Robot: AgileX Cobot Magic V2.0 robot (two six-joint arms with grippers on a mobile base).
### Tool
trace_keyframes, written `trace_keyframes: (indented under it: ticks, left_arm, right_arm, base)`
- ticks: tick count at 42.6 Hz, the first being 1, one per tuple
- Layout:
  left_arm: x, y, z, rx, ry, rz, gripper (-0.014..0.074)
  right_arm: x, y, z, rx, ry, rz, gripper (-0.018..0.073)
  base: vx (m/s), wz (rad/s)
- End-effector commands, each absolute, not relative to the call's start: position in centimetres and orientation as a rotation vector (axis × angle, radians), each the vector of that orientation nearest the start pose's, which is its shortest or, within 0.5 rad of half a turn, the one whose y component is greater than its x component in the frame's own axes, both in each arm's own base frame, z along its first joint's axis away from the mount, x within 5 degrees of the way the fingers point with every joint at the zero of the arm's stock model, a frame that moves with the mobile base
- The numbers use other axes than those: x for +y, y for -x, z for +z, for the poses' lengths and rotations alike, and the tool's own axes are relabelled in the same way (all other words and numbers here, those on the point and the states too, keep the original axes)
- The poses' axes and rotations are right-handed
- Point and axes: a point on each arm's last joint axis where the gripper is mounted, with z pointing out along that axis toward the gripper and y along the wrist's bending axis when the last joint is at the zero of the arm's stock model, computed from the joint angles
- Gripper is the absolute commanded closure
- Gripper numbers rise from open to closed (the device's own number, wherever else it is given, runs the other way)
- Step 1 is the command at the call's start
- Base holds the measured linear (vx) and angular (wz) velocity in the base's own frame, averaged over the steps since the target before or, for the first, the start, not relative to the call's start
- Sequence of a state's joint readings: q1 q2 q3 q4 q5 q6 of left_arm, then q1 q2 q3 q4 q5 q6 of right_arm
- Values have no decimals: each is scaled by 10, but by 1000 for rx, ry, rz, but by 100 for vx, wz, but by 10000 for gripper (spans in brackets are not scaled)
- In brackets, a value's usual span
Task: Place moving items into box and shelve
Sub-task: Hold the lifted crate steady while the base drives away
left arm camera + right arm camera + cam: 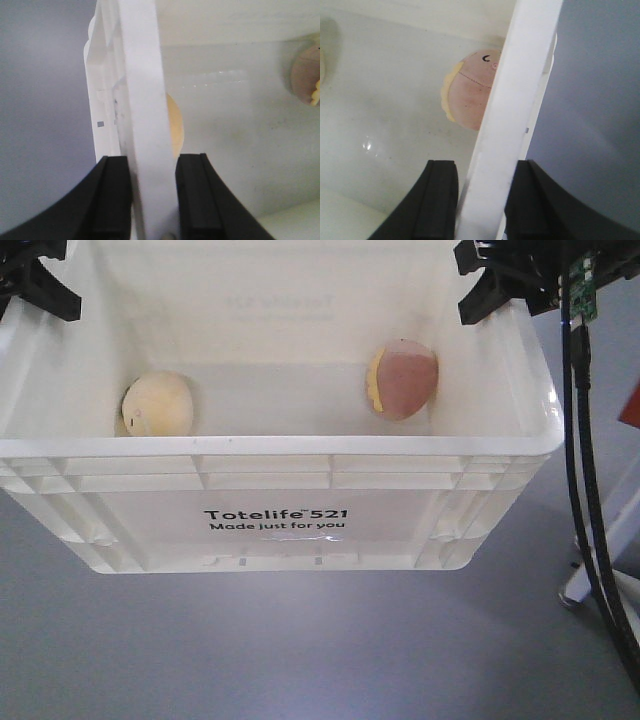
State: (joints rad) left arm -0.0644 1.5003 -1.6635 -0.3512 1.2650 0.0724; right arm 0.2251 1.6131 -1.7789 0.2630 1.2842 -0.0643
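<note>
The left end effector [152, 195] and right end effector [480, 200] each pinch a wall of the box [280, 520], so move them together and flat, or the cream ball [158, 404] and pink ball [402, 378] roll

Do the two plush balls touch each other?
No, in the box the cream ball lies far left and the pinkish-brown ball far right.

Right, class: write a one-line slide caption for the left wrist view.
Left gripper clamped on a side wall of the box, cream plush ball just inside, pinkish ball farther off.
</note>
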Motion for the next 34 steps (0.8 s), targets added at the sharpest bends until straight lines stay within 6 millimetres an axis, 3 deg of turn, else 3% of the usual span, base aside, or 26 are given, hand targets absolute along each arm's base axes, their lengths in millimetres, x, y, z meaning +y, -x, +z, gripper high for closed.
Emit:
trace_keyframes:
  ticks: [1, 34]
  left_arm:
    - [-65, -286, 456, 2329, -158, -675, 601]
    - [-65, -286, 456, 2334, -160, -674, 601]
  right_arm:
    - [111, -301, 452, 2358, 392, 633, 562]
    - [111, -301, 452, 2363, 395, 630, 562]
  base:
    - [9, 69]
    - [16, 71]
